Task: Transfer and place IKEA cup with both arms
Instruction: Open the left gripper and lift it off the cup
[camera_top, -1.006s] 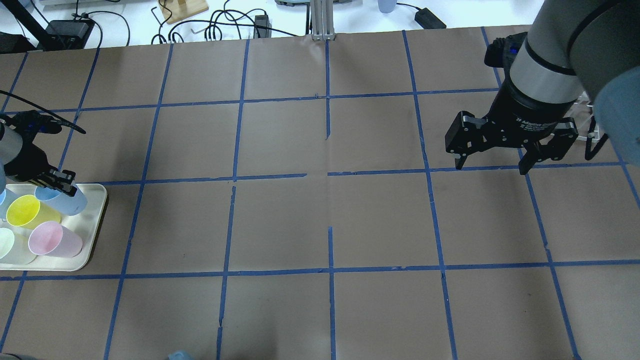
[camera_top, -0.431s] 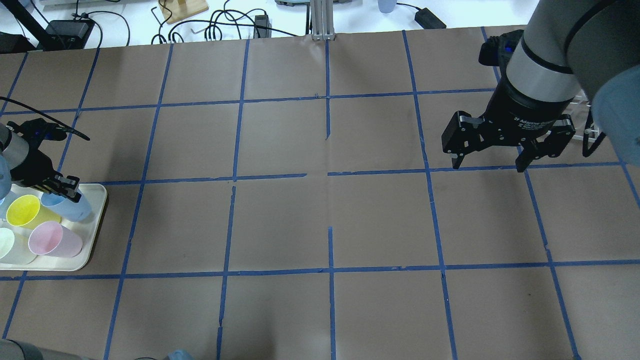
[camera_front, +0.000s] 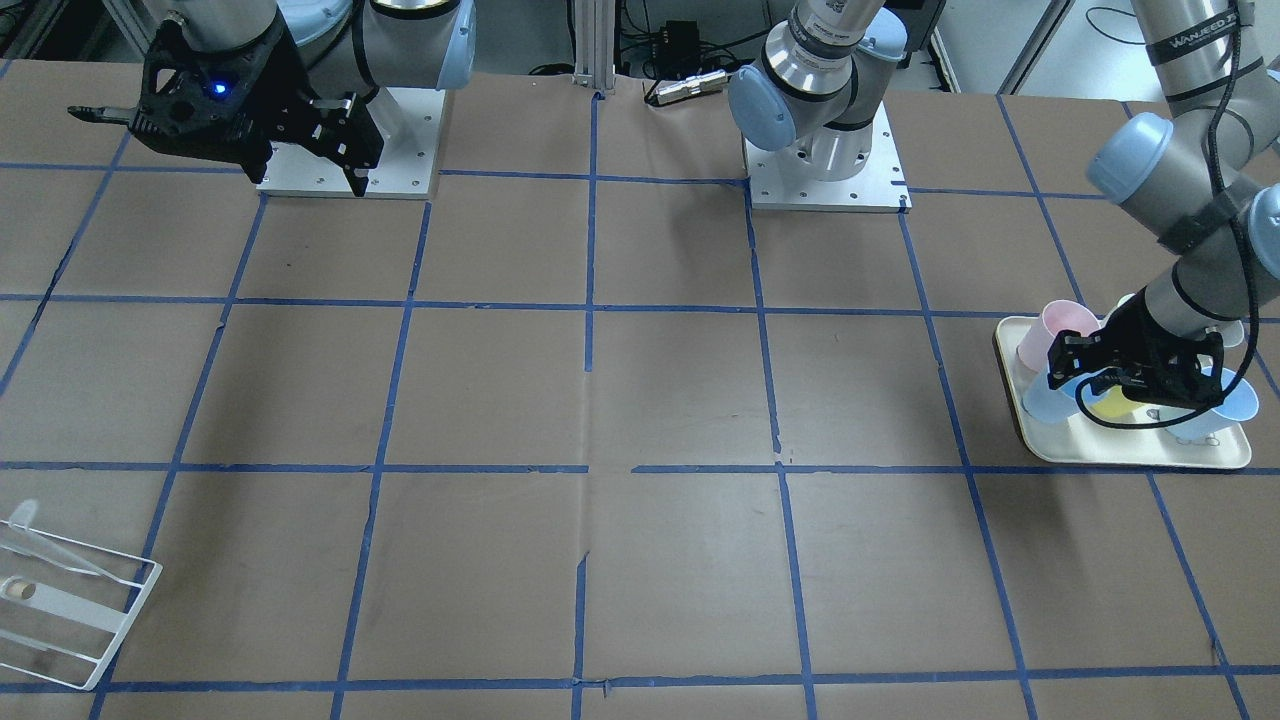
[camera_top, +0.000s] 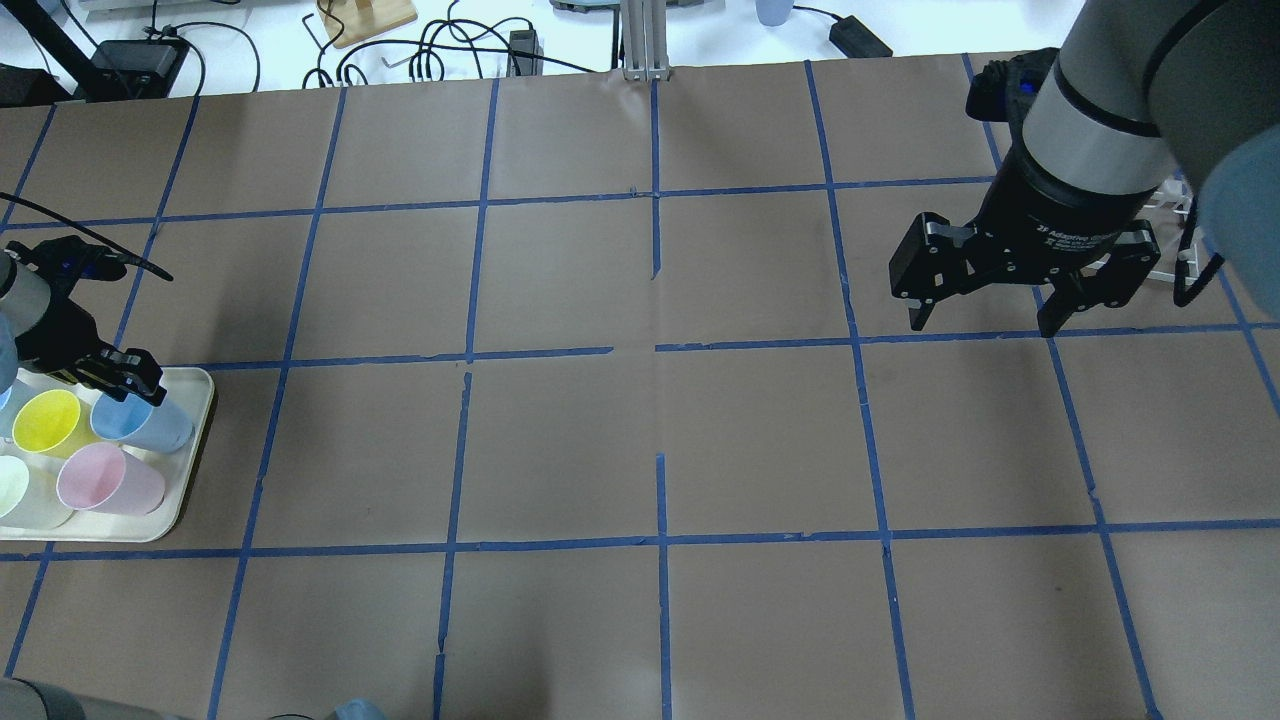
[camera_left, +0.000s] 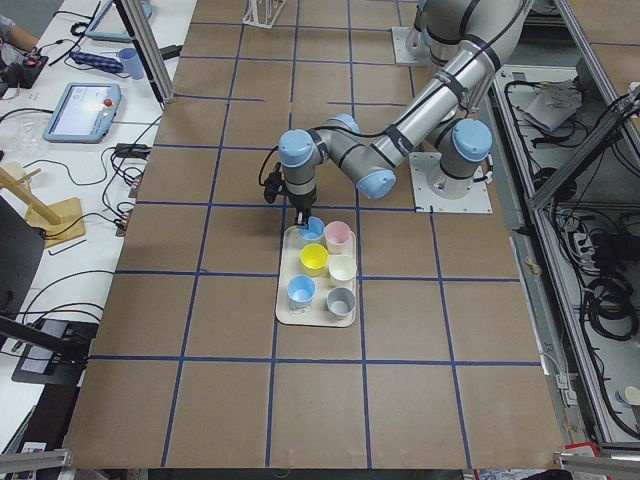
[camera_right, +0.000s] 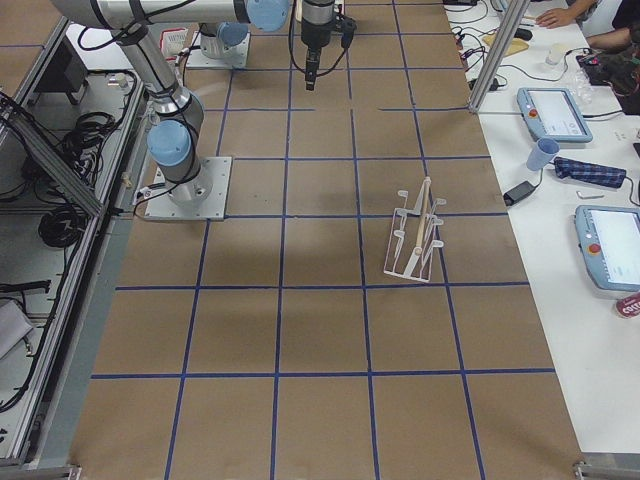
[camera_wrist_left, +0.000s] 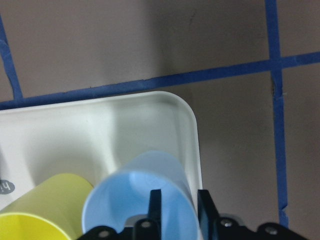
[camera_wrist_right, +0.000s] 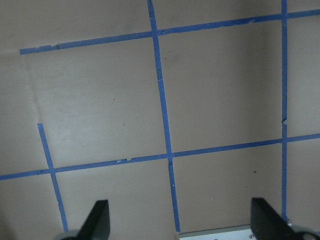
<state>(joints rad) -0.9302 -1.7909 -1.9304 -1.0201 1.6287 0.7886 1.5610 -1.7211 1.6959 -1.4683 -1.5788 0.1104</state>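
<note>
Brown paper gridded with blue tape covers the tabletop (camera_top: 560, 440); our left claw (camera_top: 140, 385) lets go of the sky-blue cup's wall on the tray (camera_top: 180, 500) (beside a yellow cup (camera_top: 45, 420)). We judge the release underway: next, lift straight up, while the right claw (camera_top: 982, 325) hangs spread wide.

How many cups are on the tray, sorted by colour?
Blue: 2, the sky-blue tapered plastic tumbler whose rim the left pincer straddles, and a second blue plastic tumbler
Pink plastic tumbler: 1
Yellow plastic tumbler: 1
Pale off-white plastic tumbler: 1
Grey plastic tumbler: 1
Total: 6, all on the cream rectangular tray
</note>
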